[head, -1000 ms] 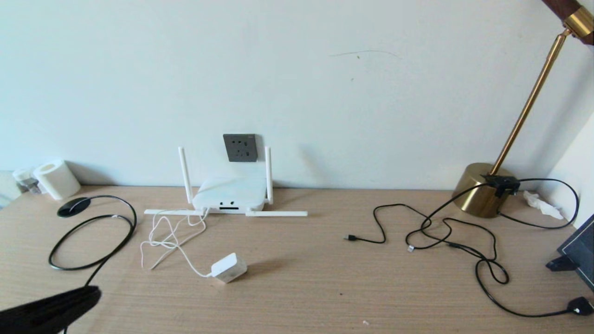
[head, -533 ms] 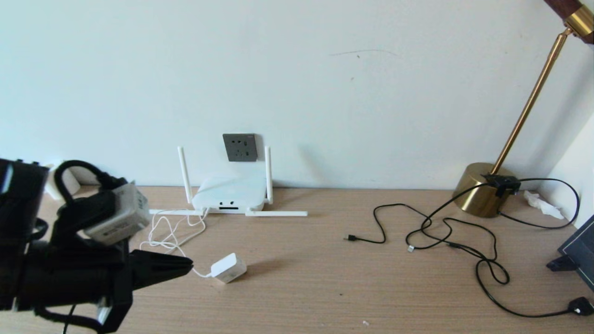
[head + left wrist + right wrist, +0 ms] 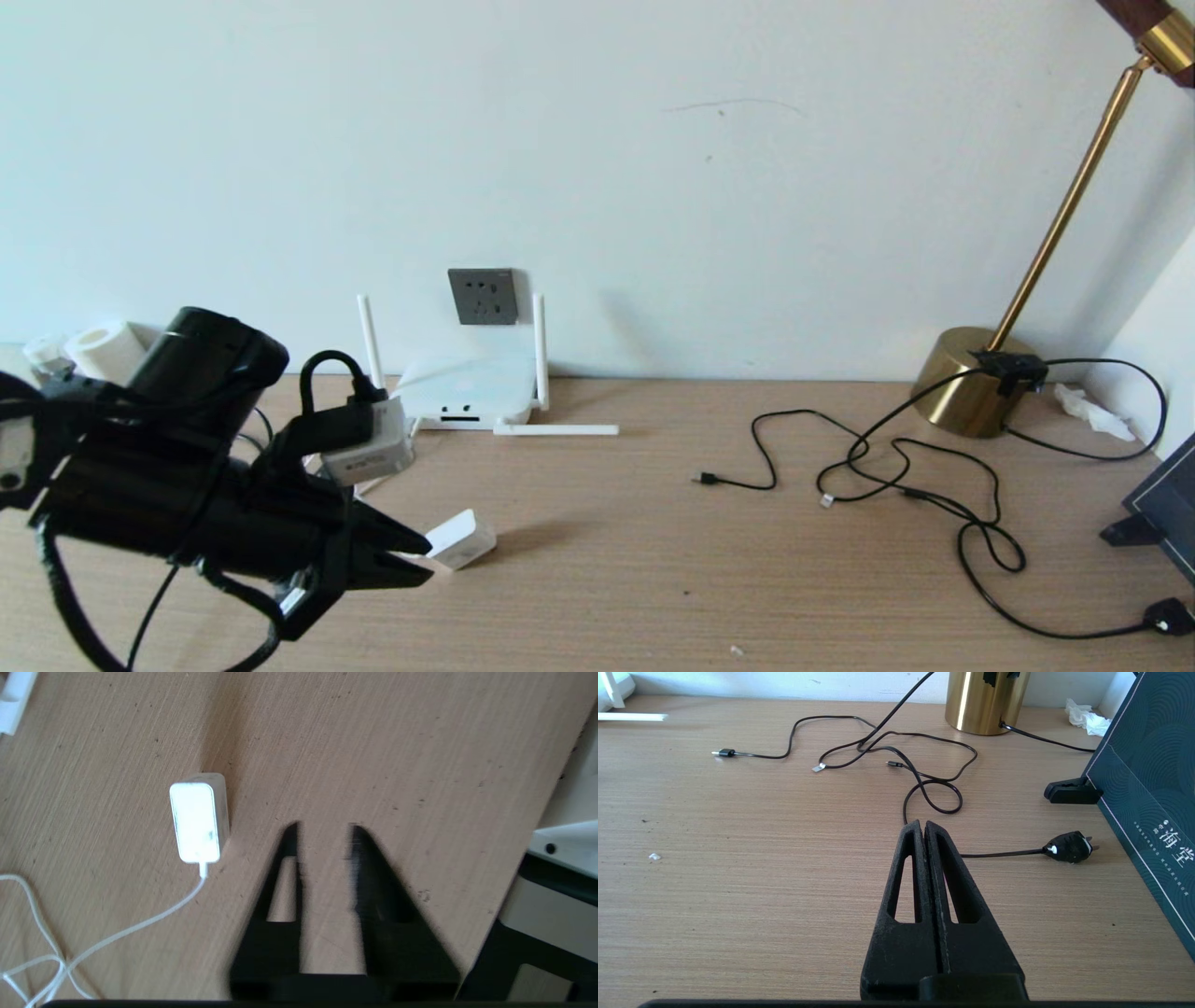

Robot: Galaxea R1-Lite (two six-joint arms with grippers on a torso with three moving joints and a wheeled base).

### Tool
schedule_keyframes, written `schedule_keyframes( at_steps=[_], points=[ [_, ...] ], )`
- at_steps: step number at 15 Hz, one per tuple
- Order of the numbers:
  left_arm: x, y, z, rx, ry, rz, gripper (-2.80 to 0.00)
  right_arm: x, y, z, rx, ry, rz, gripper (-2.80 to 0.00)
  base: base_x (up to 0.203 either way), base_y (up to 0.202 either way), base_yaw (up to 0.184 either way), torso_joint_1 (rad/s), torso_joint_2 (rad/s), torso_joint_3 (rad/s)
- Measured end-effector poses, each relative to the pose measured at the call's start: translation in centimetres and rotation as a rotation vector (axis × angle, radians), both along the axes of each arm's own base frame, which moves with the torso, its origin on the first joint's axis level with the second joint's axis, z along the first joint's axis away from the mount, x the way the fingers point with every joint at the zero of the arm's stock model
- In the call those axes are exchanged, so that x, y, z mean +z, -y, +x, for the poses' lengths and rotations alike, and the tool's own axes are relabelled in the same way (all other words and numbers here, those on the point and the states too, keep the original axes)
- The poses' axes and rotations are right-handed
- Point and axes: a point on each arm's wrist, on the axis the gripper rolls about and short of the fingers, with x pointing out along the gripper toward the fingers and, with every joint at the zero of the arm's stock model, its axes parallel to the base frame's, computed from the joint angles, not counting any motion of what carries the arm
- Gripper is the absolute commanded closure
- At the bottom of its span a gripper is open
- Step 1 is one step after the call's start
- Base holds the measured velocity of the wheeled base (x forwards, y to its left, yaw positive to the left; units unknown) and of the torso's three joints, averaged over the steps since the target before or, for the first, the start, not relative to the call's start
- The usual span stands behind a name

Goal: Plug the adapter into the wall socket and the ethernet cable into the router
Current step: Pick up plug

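Desk [image 3: 653, 560] against wall: adapter [image 3: 459, 539] is lying loose near the front, router [image 3: 462, 390] sitting below the socket [image 3: 483, 297]. Left gripper [image 3: 322, 833] is hovering beside the adapter, fingers parted, empty. Right gripper [image 3: 923, 828] is resting closed, empty.

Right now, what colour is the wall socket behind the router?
Dark grey. The wall socket shows best in the head view, above the white router.

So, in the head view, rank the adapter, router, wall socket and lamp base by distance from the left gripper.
From the left gripper:
1. Adapter, just off its fingers.
2. Router, farther back by the wall.
3. Wall socket, on the wall above the router.
4. Lamp base, far right.
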Motion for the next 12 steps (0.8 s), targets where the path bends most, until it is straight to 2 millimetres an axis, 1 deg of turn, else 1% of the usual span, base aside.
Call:
schedule_keyframes(
  at_steps=[6,10,12],
  points=[
    [-1.3,0.5,3.2,-0.001,-0.028,0.038,-2.80,0.0,0.0,0.0,0.000,0.000,0.000,0.00,0.000,0.000,0.000,0.000,0.00,0.000],
    [-2.6,0.6,4.4,-0.015,-0.072,0.131,-2.80,0.0,0.0,0.0,0.000,-0.001,0.000,0.00,0.000,0.000,0.000,0.000,0.00,0.000],
    [-3.1,0.9,5.4,-0.022,-0.073,0.144,-2.80,0.0,0.0,0.0,0.000,0.000,0.000,0.00,0.000,0.000,0.000,0.000,0.00,0.000]
  ],
)
